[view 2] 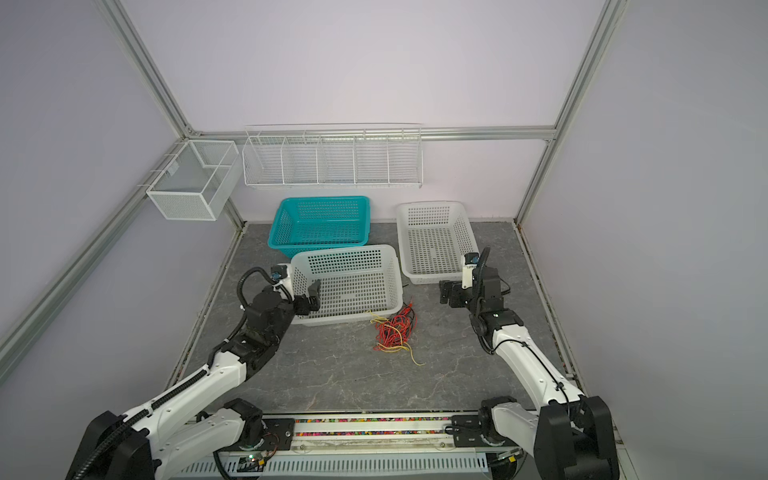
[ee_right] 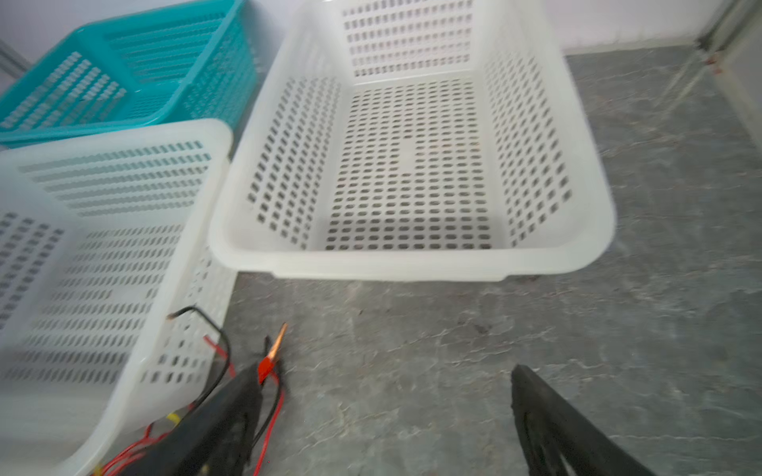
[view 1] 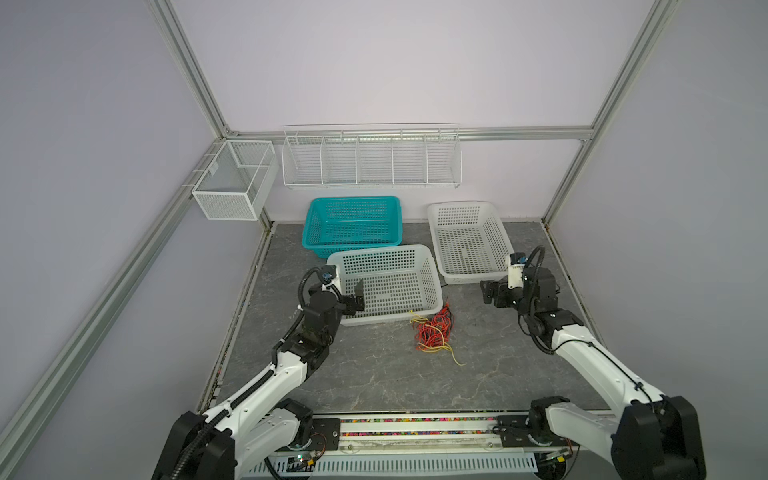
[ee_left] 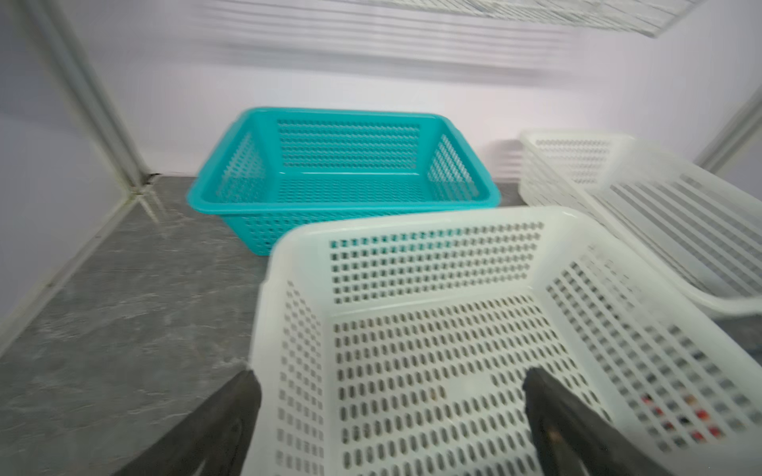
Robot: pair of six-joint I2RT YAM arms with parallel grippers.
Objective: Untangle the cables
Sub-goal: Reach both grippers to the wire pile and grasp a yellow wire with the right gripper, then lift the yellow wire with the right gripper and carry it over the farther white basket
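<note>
The left gripper (ee_left: 389, 391) stands wide above the near white basket (view 1: 378, 252), holding nothing. The right gripper (ee_right: 387, 371) gapes empty too (a red wire end lies beyond one finger). Behind that basket sits a teal basket (view 1: 353, 198), with another white basket (view 1: 461, 203) alongside. The cables (view 1: 434, 332) lie heaped at its corner nearest the right gripper, stretching away from it, yellow tail farthest.

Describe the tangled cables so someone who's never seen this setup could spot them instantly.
On the grey table, find the white basket in front of the teal basket. By its near right corner lie the cables: a loose knot of thin wires, mostly red with yellow strands trailing out, unlike the rigid baskets.
</note>
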